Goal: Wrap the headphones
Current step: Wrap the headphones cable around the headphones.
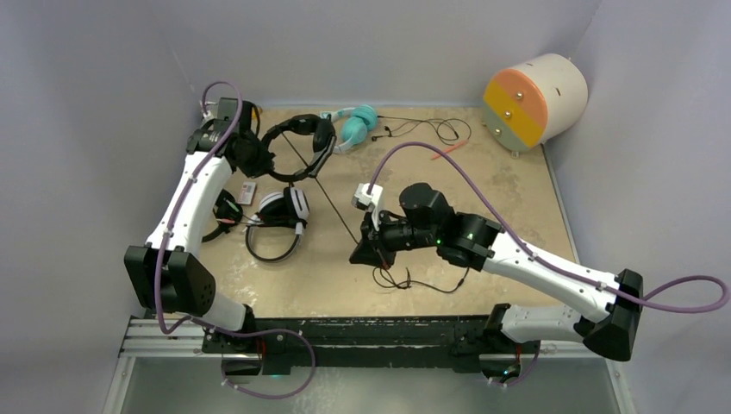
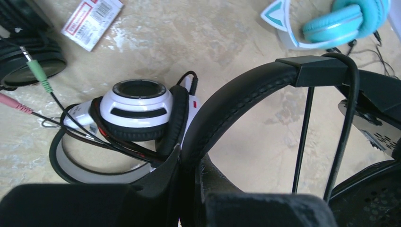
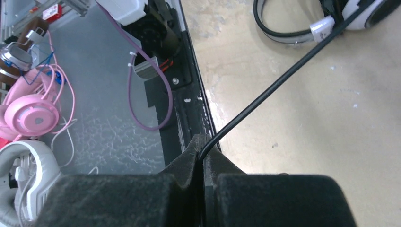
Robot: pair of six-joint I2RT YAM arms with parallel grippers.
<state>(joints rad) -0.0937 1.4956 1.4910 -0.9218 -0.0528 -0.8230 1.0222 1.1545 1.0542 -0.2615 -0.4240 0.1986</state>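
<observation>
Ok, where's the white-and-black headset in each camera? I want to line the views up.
Top external: the white-and-black headset lies left of centre, beside the left arm.
Left wrist: centre-left, behind the black headset that the left claw grips.
Right wrist: top right corner, partly cut off.
Shared landmark: the taut black cable pinched in the right claw passes it in the top and right wrist views.

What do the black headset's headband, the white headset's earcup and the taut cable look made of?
Black headset headband: probably faux leather over padding, matte; grained surface, stitched edge. White headset earcup: hard plastic, glossy; sharp highlights. Cable: likely rubbery plastic sheath, smooth, dull sheen.
</observation>
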